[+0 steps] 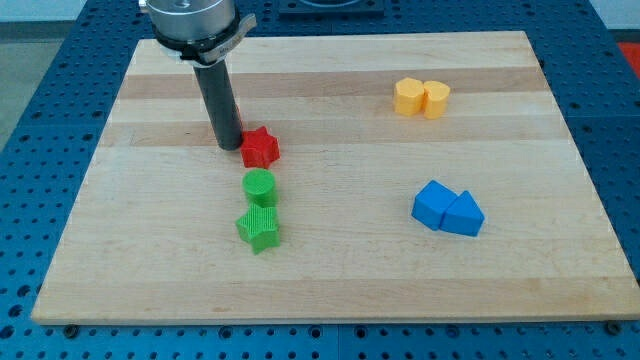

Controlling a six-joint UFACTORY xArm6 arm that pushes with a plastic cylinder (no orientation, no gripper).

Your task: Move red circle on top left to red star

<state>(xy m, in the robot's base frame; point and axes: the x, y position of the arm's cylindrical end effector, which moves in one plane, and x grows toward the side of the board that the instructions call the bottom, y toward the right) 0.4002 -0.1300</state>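
Nearest the view's bottom edge, the green star (pixel 259 229) sits on the pale wooden board (pixel 330 280), with the green circle (pixel 259 186) just beside it at its 12 o'clock, the two very close or touching. Well apart from them, at about 3 o'clock, lie a blue cube-like block (pixel 433 204) and a blue triangular wedge (pixel 464 215), pressed against each other. Farther up from the green pair, at the green circle's 12 o'clock, stands the red star (pixel 260 148). My tip (pixel 229 146) rests on the board at the red star's 9 o'clock, right against its edge or just short of it; the dark rod (pixel 219 100) rises from there to a metal flange (pixel 193 22) at the view's top. The arm carries no jaws at all, only this rod, and it has hold of nothing. Only a thin sliver of the red circle can be seen, at the rod's right edge; the rod hides the rest. Farthest away, at roughly 2 o'clock from the red star, two yellow blocks (pixel 421 97) sit touching side by side, their shapes hard to make out. A blue perforated table (pixel 40 130) surrounds the board.
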